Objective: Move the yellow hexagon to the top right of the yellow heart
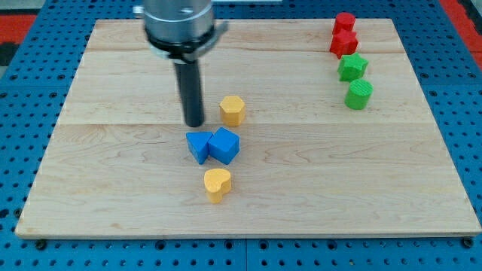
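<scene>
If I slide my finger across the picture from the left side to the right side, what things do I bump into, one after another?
My tip → yellow hexagon → the red blocks → the green blocks. The two blue blocks and the yellow heart overlap those first two left to right, so I leave them out.

The desk [316,173] is pale wood, its grain running left to right in long planks, with a smooth, faintly satin face. It lies on a blue perforated sheet [30,113] that looks like painted metal. The rod ending in my tip [195,124], just left of the yellow hexagon [233,110], is dark and matt; the collar [178,22] above it looks like brushed grey metal. The hexagon, yellow heart [217,184], blue blocks [214,145], red blocks [344,34] and green blocks [355,80] look like matt plastic.
</scene>
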Motion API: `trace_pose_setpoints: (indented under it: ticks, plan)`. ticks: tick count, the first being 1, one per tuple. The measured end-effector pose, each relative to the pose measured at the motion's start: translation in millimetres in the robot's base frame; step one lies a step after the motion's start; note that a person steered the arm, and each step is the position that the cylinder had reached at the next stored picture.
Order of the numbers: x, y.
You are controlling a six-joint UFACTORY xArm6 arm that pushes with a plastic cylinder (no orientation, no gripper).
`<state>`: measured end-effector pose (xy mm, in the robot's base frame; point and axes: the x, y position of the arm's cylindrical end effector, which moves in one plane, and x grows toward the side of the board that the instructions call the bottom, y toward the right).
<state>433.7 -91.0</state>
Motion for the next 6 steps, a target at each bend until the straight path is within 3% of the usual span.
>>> trace_pose_setpoints:
  ticks: [1, 2, 3, 4, 5, 6]
  plan:
    - [-52.2, 3.9]
    - [-50.8, 65.4]
    - [2.6, 86.0]
    - [24.9, 65.2]
    - [-9.9, 46.9]
    - [9.3, 75.7]
